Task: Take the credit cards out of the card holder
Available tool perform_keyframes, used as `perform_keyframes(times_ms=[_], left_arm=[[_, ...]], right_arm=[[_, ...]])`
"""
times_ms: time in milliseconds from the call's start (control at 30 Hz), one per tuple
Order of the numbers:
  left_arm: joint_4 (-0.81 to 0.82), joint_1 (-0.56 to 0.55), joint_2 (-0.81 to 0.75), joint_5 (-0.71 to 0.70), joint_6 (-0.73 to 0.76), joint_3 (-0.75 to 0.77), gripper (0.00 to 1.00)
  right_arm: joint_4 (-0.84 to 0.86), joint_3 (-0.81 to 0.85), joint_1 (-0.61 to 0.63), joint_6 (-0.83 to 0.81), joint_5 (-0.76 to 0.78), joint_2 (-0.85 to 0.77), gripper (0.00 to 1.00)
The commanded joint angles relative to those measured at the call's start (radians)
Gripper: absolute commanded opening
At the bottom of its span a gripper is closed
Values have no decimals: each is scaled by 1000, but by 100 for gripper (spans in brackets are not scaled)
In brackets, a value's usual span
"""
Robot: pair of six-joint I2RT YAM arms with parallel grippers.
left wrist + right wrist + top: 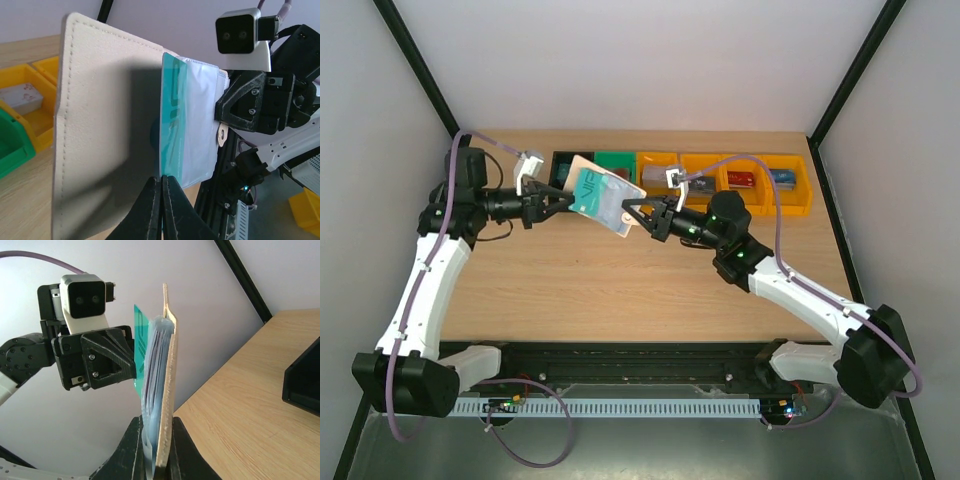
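Card holder (100, 125) doesn't hide its contents; teal card (174, 115) face shows.

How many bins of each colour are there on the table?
Black bins: 1
Green bins: 1
Orange bins: 4
Total: 6

You had light wooden table (620, 290) between white walls. Row of bins stood side by side along its far edge: black bin (562, 160) at left, green bin (616, 158) next, then four orange bins (785, 208) running right. Your left wrist view caught green bin (15, 145) beside orange bin (45, 65). Your right wrist view showed black bin's (302, 385) corner at right.
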Motion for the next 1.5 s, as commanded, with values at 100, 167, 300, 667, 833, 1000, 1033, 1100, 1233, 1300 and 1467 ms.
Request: perform_keyframes(times_ms=[100,167,300,667,833,1000,1033,1100,1233,1300,1467], left_arm=[[-12,34,-11,-33,60,32,2],[-29,66,-11,-49,79,42,2],[-37,177,0,-49,95,52,2],[13,208,66,-251,120,27,2],[-74,177,95,-345,278,91,2],[-170,91,128,-392,396,111,2],[-184,74,134,-385,408,112,2],[-205,45,141,-366,423,112,2],[-219,1,148,-339,424,113,2],[-223,-22,150,-345,423,110,2],[-242,-58,157,-316,430,101,2]], right_arm=[[-39,19,-12,-55,-20,-39,2],[-67,16,-28,-52,3,-46,2],[-122,1,-90,-37,29,-67,1],[-205,-1,-232,-43,11,-84,2],[-474,78,-233,-220,-6,-7,2],[-497,6,-232,-213,-198,100,2],[-492,-9,-229,-210,-224,123,2],[-500,-25,-227,-226,-235,166,2],[-541,-22,-225,-267,-291,259,2],[-563,-22,-225,-282,-302,309,2],[-573,-48,-224,-302,-278,420,2]])
